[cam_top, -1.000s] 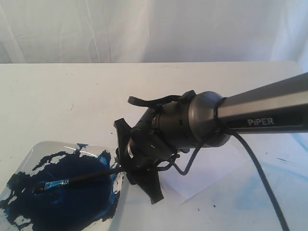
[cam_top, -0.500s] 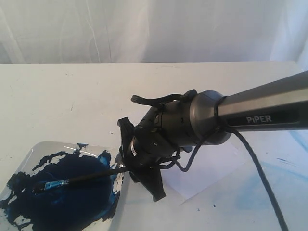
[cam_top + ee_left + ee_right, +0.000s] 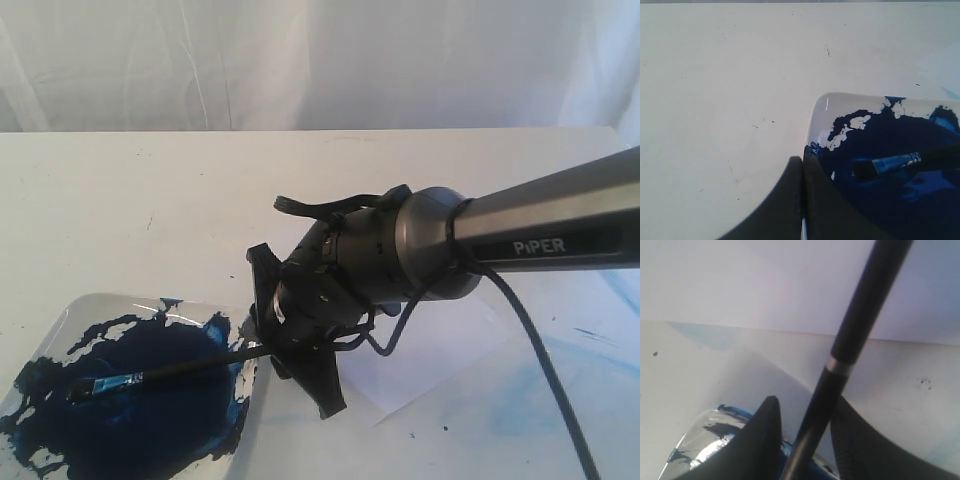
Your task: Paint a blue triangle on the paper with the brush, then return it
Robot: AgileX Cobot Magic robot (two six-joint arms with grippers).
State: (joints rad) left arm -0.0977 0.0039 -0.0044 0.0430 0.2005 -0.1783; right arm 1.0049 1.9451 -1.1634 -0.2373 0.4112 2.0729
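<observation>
Straddles slim, glossy black brush (image 3: 190, 368) with released right gripper (image 3: 806, 402), handle free between parted jaws; holds left gripper (image 3: 803, 159) clenched.

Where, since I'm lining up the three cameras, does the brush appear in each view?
Exterior: the brush lies lower left, bristles in the paint tray.
Left wrist: the brush lies in the paint tray.
Right wrist: its handle runs between the right gripper's open fingers; the paint tray shows too.
Shared landmark: the paint tray.

The black-handled brush (image 3: 170, 371) lies slanted, its blue-stained bristles in a paint-filled white tray (image 3: 68, 316), handle end toward the white paper (image 3: 440, 360).
</observation>
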